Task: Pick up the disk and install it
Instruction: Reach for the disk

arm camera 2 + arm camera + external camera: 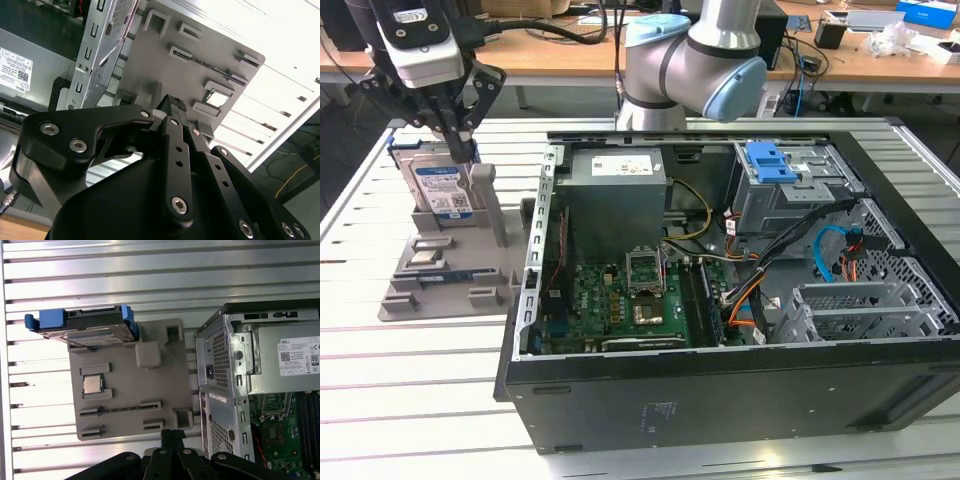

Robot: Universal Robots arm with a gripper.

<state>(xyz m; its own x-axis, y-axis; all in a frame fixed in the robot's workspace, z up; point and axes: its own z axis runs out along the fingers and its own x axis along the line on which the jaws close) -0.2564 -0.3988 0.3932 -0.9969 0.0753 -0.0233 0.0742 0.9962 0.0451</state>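
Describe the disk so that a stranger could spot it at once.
Find the open computer case; on the exterior view's left of it a grey holder tray sits on the slatted table. The disk stands on edge in that tray: silver, blue-framed, white-and-blue label, unlike the small parts lying flat nearby.

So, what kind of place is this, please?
Probably a robotics lab or test workshop. A robot arm stands at a slatted metal table that carries an opened computer case, and cluttered wooden desks run along behind it.
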